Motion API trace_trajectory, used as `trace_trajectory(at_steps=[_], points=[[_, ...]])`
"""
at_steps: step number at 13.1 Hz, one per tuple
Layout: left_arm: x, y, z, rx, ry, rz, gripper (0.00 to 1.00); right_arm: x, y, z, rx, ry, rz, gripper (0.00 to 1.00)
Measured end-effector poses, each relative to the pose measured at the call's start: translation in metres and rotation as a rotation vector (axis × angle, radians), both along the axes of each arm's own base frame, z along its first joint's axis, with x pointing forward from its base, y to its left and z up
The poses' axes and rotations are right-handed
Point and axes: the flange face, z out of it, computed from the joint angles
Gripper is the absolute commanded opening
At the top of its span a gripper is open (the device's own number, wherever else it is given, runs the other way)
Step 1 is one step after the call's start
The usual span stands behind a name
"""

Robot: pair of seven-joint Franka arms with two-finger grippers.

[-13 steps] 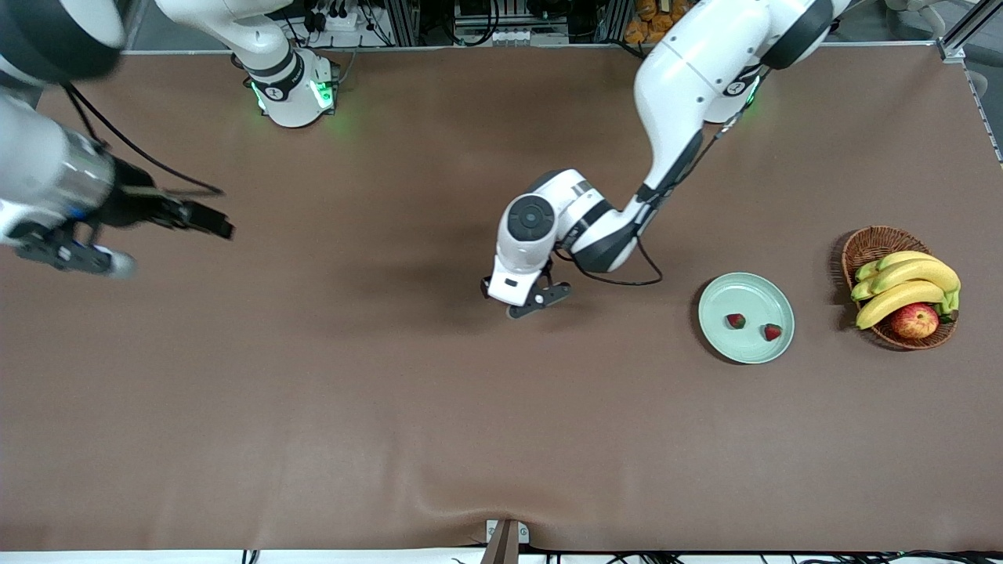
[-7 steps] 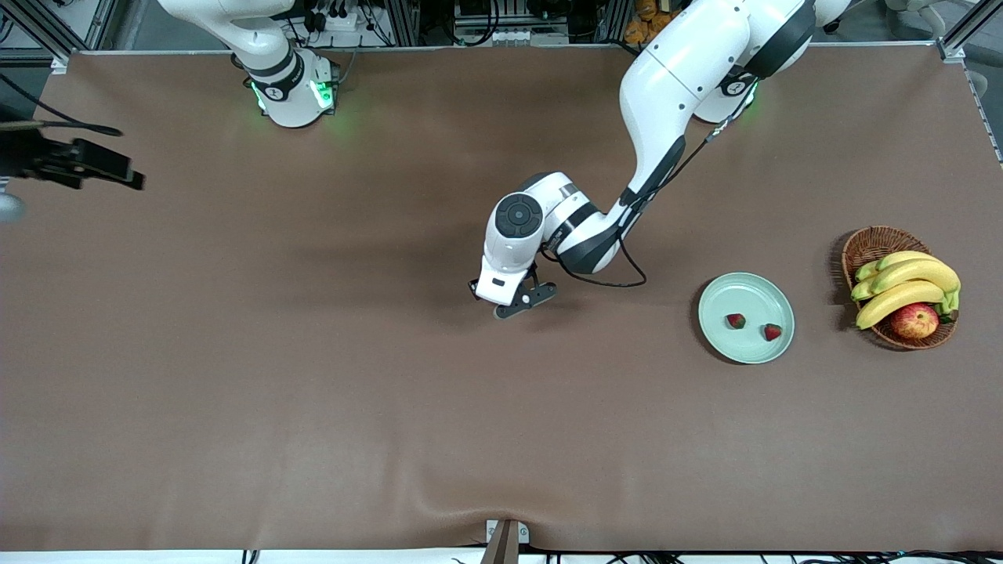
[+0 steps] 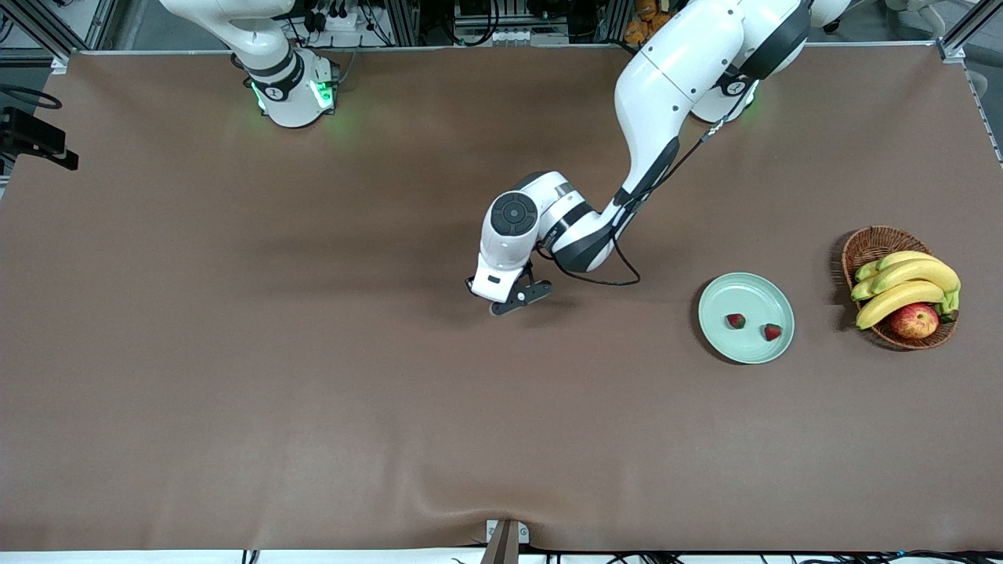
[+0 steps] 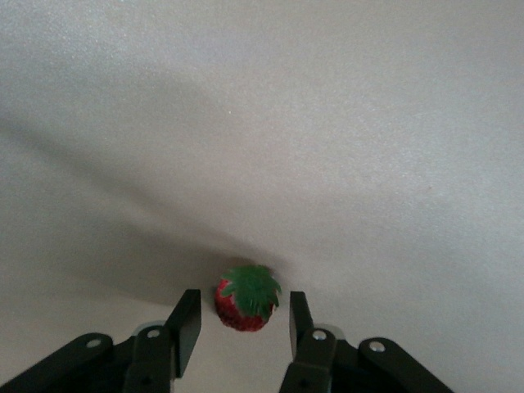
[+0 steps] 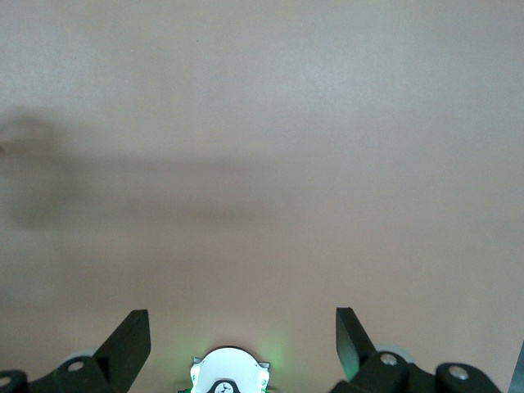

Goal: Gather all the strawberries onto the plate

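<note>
Red strawberry (image 4: 244, 299) between left gripper (image 4: 238, 326) fingers, unclamped; right gripper (image 5: 242, 334) wide, mostly off-frame.

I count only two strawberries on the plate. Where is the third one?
The third strawberry sits on the brown table near its middle, between the fingers of the left claw, well toward the right arm's end from the plate.

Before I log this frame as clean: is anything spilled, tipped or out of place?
Nothing stands out. Two strawberries lie in the plate; the third sits upright on the table between the left gripper fingers.
</note>
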Motion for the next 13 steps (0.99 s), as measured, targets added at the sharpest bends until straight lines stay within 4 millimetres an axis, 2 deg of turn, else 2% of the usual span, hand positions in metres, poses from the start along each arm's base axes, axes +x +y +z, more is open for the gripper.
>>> trace_trajectory(at_steps=[4, 9, 11, 13], points=[[0.009, 0.01, -0.005, 0.016, -0.008, 0.012, 0.5, 0.0, 0.0, 0.0, 0.0, 0.0, 0.002, 1.0], [0.008, 0.009, -0.007, 0.016, -0.006, 0.01, 0.5, 0.0, 0.001, 0.0, 0.0, -0.001, 0.003, 1.0], [0.006, 0.007, -0.01, 0.012, -0.008, 0.007, 0.41, 0.004, 0.001, 0.0, -0.004, -0.02, -0.011, 1.0], [0.005, 0.006, -0.014, 0.004, -0.011, 0.007, 0.28, 0.014, 0.003, -0.01, -0.012, -0.053, -0.043, 1.0]])
